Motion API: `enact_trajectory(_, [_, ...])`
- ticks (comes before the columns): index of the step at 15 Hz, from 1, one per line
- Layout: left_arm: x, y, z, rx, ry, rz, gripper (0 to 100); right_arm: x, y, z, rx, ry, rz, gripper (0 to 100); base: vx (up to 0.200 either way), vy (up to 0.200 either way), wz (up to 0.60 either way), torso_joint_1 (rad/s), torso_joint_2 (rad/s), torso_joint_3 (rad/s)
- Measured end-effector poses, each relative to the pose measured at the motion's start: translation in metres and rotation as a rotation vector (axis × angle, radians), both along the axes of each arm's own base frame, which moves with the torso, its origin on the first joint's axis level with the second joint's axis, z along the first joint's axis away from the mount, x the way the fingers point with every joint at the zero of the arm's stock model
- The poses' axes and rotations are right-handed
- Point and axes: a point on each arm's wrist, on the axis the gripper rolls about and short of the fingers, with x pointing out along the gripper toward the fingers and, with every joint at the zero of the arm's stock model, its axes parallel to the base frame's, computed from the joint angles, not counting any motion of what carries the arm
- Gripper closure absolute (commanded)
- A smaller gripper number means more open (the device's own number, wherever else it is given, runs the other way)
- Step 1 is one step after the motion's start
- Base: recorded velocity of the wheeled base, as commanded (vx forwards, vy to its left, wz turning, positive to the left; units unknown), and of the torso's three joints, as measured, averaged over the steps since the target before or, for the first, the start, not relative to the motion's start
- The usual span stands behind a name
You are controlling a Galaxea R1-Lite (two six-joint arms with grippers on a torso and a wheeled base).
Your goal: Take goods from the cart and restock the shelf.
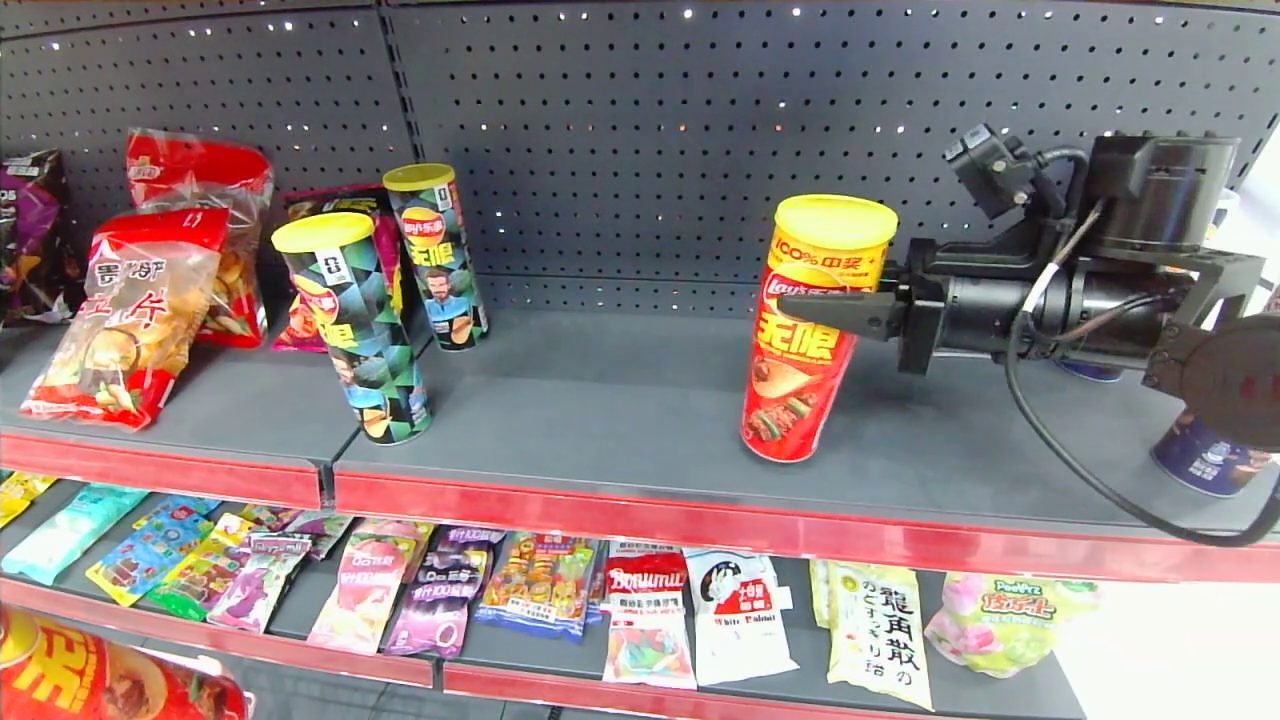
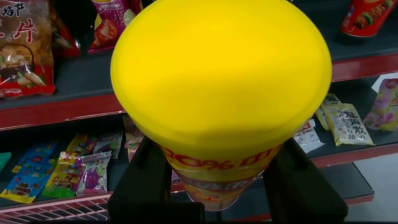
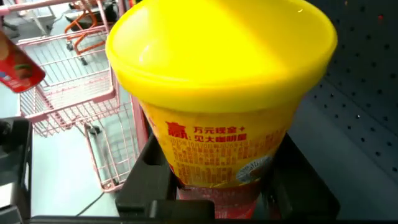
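Observation:
A red chip can (image 1: 810, 340) with a yellow lid is held slightly tilted just above the grey upper shelf (image 1: 620, 420), right of centre. My right gripper (image 1: 812, 310) comes in from the right and is shut on its upper part. In the right wrist view the can (image 3: 217, 93) sits between the black fingers (image 3: 146, 180). My left gripper (image 2: 217, 190) is shut on a second red chip can (image 2: 221, 87) with a yellow lid, held in front of the shelves. That can's red body (image 1: 70, 680) shows at the lower left of the head view.
Two green-patterned cans (image 1: 350, 325) (image 1: 437, 257) and red snack bags (image 1: 135, 310) fill the shelf's left part. A blue can (image 1: 1205, 455) stands far right behind my arm. Candy packets (image 1: 540, 585) line the lower shelf. The pink cart (image 3: 68, 106) stands behind.

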Motion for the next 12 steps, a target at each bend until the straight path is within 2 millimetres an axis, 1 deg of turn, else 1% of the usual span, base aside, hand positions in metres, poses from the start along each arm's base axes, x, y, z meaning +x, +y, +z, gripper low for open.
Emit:
enact_trajectory(1, [0.000,0.000,0.000,0.000,-0.002,0.000,100,-0.004,-0.001,-0.002,0.000,0.008,0.029,100,0.000,0.000,0.00,0.000,0.00,0.000])
enact_trajectory(3, [0.000,0.000,0.001,0.000,-0.001,-0.001,100,-0.007,-0.002,-0.004,-0.005,0.011,0.033,100,0.000,0.000,0.00,0.000,0.00,0.000])
enact_trajectory(8, [0.000,0.000,0.002,0.001,-0.005,0.000,100,0.004,-0.001,-0.014,-0.025,-0.006,0.035,100,0.000,0.000,0.00,0.000,0.00,0.000])
enact_trajectory(12, [0.000,0.000,0.002,0.001,-0.005,0.000,100,0.005,0.002,-0.019,-0.029,0.010,0.046,100,0.000,0.000,0.00,0.000,0.00,0.000])
